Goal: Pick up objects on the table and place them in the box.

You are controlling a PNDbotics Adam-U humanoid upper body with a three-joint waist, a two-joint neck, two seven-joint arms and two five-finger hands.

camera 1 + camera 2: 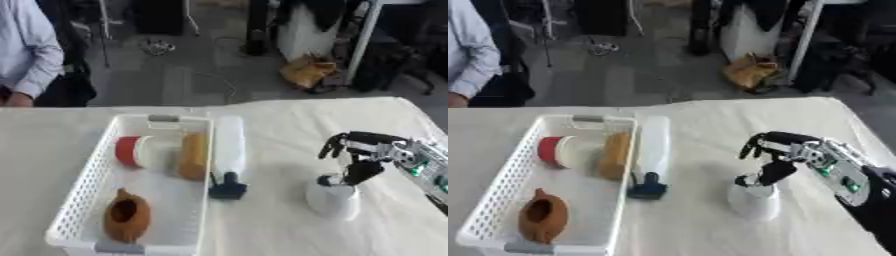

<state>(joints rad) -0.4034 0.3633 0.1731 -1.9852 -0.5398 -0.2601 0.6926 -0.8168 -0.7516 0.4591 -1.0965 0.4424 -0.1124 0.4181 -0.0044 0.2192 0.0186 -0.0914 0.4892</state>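
white cup (333, 201): sits upside-down-looking on the tablecloth (289, 120), right of the basket, toward the near side. Small dark bit on top of it, can't tell what that is.
right hand (360, 150): comes in from the right, hovering right over the cup. Fingers curled downward, thumb reaching to the cup's top. Looks like it's touching the top, but honestly can't tell if it's actually pinching it.
left hand: doesn't show anywhere.
white basket (81, 189): long mesh one on the left side of the table, well apart from the hand.
in the basket: brown teapot (126, 215) at the near end, red and white can (136, 151) lying on its side at the far end, tan bread-shaped thing (193, 156) just beside it.
white bottle (228, 155): lies along the basket's right wall, outside it, dark cap pointing near.
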